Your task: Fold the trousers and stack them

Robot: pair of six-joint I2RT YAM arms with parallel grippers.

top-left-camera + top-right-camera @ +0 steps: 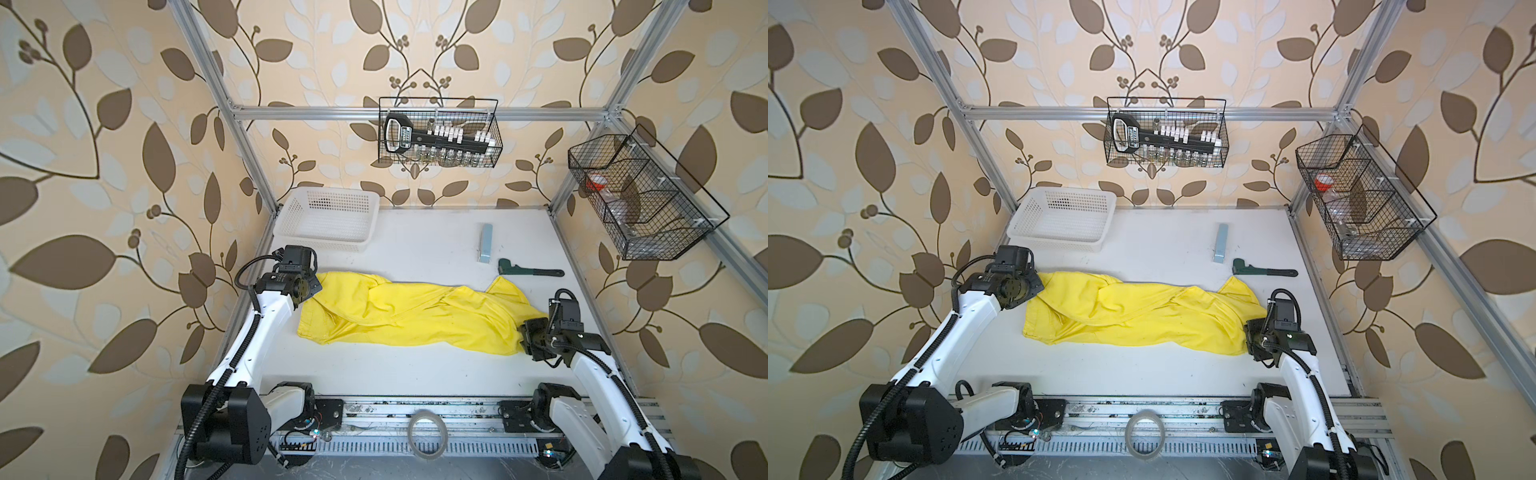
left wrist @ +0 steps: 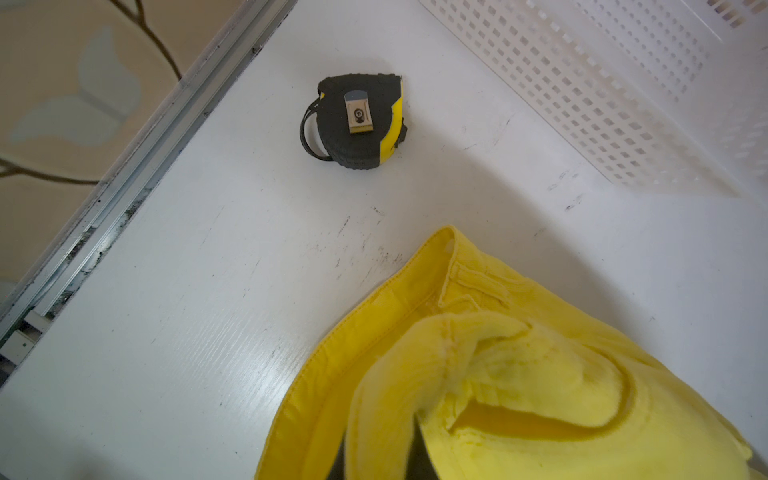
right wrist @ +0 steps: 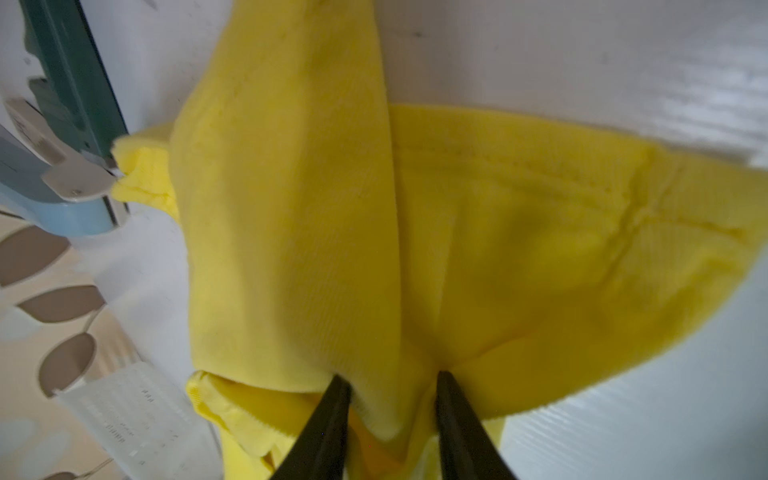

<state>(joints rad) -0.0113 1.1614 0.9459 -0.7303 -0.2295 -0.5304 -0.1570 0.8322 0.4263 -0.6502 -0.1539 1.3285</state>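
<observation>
In both top views I see the left gripper (image 1: 312, 290) near the worktop's (image 1: 395, 370) left edge, just in front of the basket (image 1: 324, 245), clenched on the waist end of the trousers (image 1: 415, 320). They lie crumpled across the middle of the worktop, from the left edge to the right. Near the right edge, the right wrist view shows me the right gripper (image 3: 395, 399) pinching a fold of the leg end, with the wrench (image 1: 532, 271) just beyond.
</observation>
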